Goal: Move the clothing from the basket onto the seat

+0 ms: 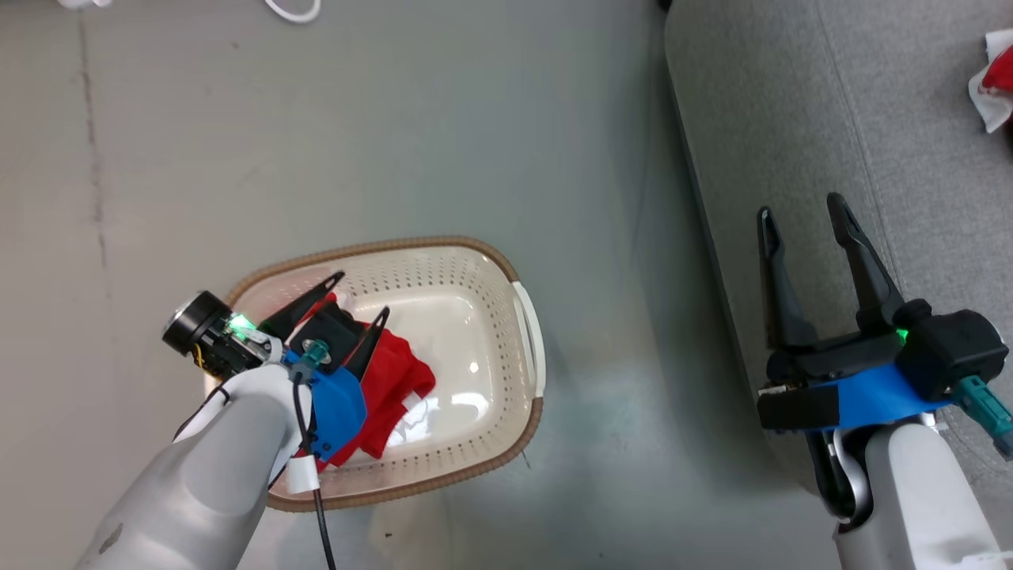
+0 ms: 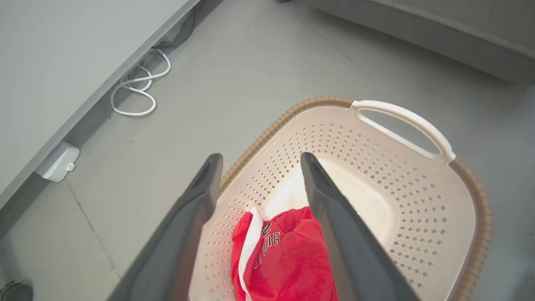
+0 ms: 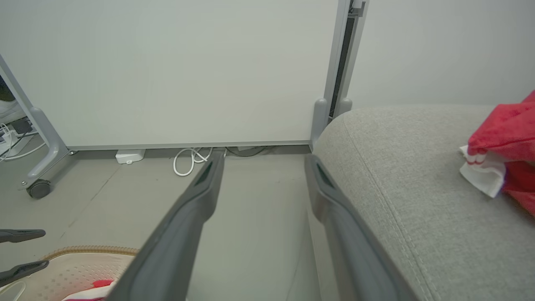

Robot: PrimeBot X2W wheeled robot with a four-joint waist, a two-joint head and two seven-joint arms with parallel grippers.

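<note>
Two red garments, at separate places. One red garment [image 2: 284,259], with white trim and small lettering, lies crumpled at the end of the laundry basket [image 1: 475,247] nearest the left arm. The second red garment [image 3: 505,138] rests on the grey sofa seat [image 1: 791,119], well apart from the basket, which stands on the floor [image 1: 396,119]. Handling, as judged: light, limp cloth, not fragile. It should drape and trail rather than lift as one piece, so a bunched fold near its middle offers a surer hold than the thin white edge. The left gripper [image 1: 363,293] hangs over the basket with its fingers spread wide and angled down across the garment; contact with the cloth cannot be told. The right gripper [image 1: 799,205] is likewise spread and empty, poised above the seat's front edge and pointing away from the robot
</note>
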